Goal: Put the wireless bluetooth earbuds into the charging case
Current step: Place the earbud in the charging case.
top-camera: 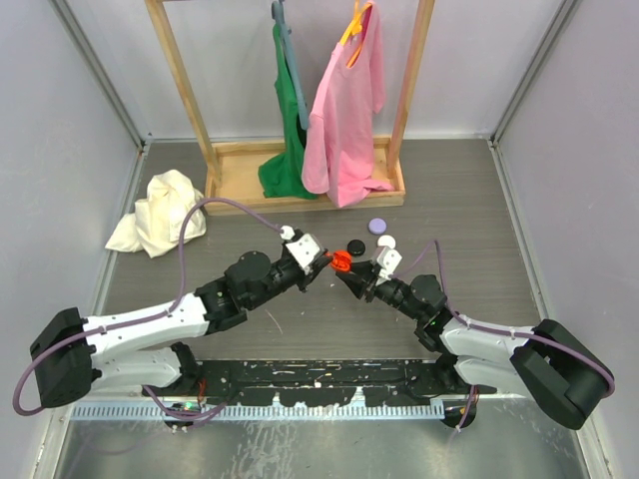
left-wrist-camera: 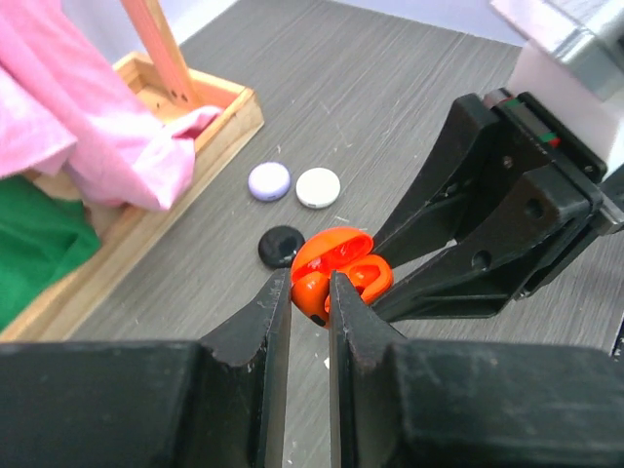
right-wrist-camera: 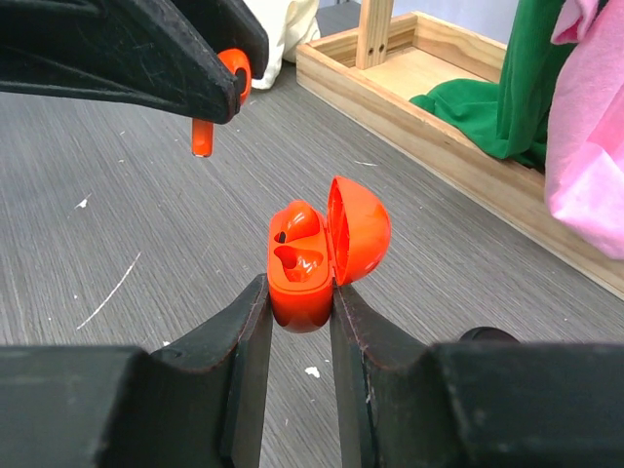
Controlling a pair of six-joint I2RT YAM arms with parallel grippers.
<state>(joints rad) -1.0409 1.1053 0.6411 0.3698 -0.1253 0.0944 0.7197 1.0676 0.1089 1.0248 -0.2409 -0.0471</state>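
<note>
My right gripper [right-wrist-camera: 299, 288] is shut on the orange charging case [right-wrist-camera: 300, 265], holding it above the table with its lid [right-wrist-camera: 359, 229] swung open to the right. One orange earbud appears to sit in the far slot, and the near slot shows an empty cavity. My left gripper [left-wrist-camera: 311, 281] is shut on another orange earbud [left-wrist-camera: 310, 297], held just to the left of the case [left-wrist-camera: 343, 255] and higher. In the right wrist view that earbud [right-wrist-camera: 216, 93] hangs with its stem down, up and to the left of the case and apart from it. From above, both grippers meet at the orange parts [top-camera: 340, 262].
A black disc [top-camera: 352, 246], a white disc [top-camera: 385, 241] and a lilac disc [top-camera: 377, 226] lie just beyond the grippers. A wooden clothes rack base [top-camera: 235, 165] with a green [top-camera: 285, 150] and a pink garment [top-camera: 344, 120] stands at the back. A white cloth [top-camera: 160, 212] lies far left.
</note>
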